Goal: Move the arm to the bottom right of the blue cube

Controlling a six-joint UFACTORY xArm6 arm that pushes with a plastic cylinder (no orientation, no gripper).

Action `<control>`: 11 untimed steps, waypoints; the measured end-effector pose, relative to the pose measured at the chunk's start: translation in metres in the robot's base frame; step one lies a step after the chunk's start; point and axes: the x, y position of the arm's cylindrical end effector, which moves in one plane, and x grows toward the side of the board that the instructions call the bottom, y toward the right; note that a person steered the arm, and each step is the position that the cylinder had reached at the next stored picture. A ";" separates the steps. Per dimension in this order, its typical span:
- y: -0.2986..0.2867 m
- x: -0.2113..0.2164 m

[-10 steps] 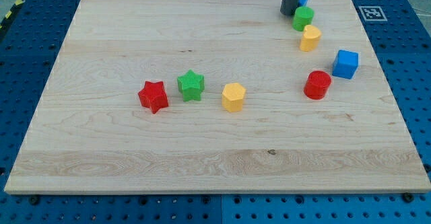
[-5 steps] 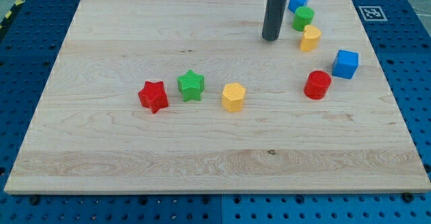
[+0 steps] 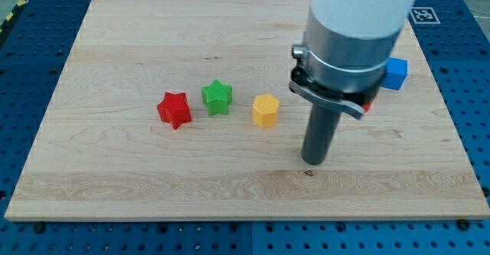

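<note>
The blue cube sits near the board's right edge, partly hidden behind my arm. My tip rests on the board well to the lower left of the blue cube and to the lower right of the yellow block. Only a sliver of the red cylinder shows past the arm. The arm's body hides the upper right of the board, where other blocks stood earlier.
A red star and a green star lie left of the middle. The wooden board lies on a blue pegboard table. A marker tag sits at the board's top right corner.
My tip has moved from the board's top, beside the green and yellow blocks, down the view to below the middle. The arm now covers the blocks at the upper right.
</note>
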 end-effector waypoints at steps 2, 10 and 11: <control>0.050 0.009; 0.177 -0.098; 0.196 -0.098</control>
